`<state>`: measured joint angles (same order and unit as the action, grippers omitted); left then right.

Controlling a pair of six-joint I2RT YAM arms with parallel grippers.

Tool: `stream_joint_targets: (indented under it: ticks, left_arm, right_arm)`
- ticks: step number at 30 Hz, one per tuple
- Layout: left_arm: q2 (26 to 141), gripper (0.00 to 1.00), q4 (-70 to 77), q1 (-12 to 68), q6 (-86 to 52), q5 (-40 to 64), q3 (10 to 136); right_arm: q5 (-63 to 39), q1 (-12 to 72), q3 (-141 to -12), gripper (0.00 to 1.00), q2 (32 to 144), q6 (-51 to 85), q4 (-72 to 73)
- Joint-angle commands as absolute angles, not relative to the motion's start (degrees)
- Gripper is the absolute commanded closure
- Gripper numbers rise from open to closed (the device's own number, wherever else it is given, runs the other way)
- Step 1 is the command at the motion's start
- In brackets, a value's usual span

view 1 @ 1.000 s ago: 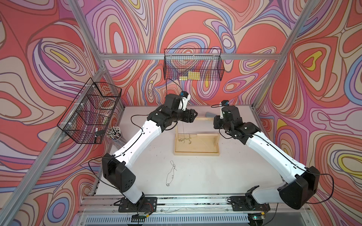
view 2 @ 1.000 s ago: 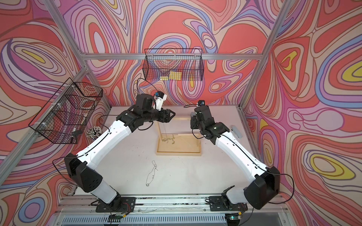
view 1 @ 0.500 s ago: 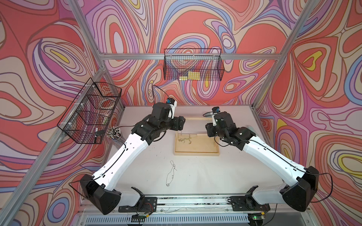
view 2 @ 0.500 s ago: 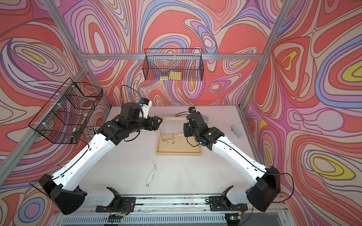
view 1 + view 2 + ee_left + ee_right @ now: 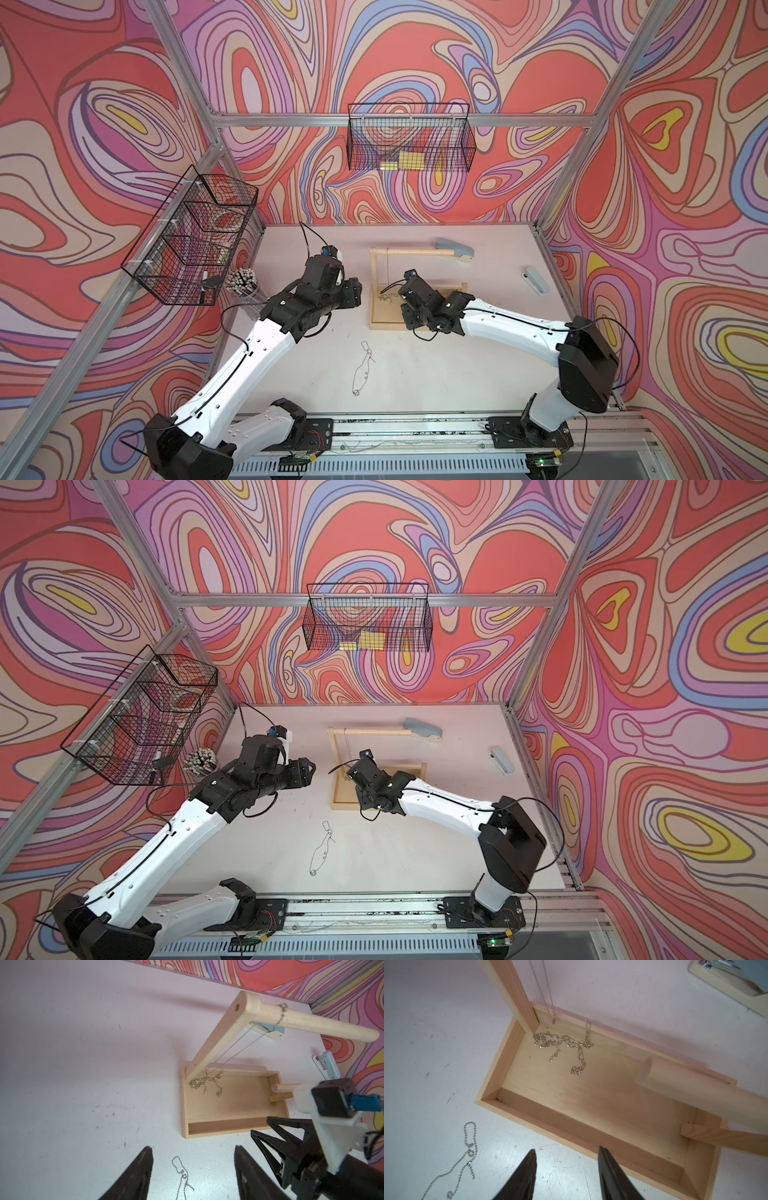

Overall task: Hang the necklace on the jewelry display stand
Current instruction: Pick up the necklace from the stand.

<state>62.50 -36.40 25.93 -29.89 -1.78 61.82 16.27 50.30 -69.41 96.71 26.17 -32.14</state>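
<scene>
The wooden jewelry display stand stands mid-table in both top views. A thin silver necklace hangs over its round crossbar beside one upright. A chunky link chain lies heaped in the tray base. A ball chain lies loose on the table in front. My left gripper is open and empty, left of the stand and above the ball chain's loop. My right gripper is open and empty, just outside the tray's front rim.
A blue-grey stapler lies behind the stand's far end and another near the right wall. A cup of sticks stands at the left edge under a black wire basket. A second basket hangs on the back wall.
Both grippers have drawn back from the crossbar toward the table's front, the left one leftward. The right jaws have opened wider. The thin necklace stays hanging on the bar.
</scene>
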Motion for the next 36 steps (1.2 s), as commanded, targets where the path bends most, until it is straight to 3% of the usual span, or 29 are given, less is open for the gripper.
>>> stream_joint_targets:
  ticks: [1, 5, 11, 36]
  left_arm:
    - [59.90, 0.35, -37.88, 23.16, -32.53, -3.07, 60.46]
    - [58.21, 0.34, -37.62, 20.31, -32.60, -1.35, 58.94]
    - [57.76, 0.33, -37.04, 18.72, -32.36, 0.04, 57.84]
    - [57.89, 0.32, -35.60, 16.35, -31.28, 2.21, 56.95]
  right_arm:
    - [17.77, 50.19, -72.89, 0.44, 101.00, 27.51, -31.00]
    - [19.61, 50.06, -76.53, 0.39, 107.35, 26.91, -31.60]
    - [19.19, 47.74, -82.93, 0.39, 115.21, 28.57, -33.30]
    - [18.37, 42.71, -92.27, 0.39, 127.08, 27.24, -29.77]
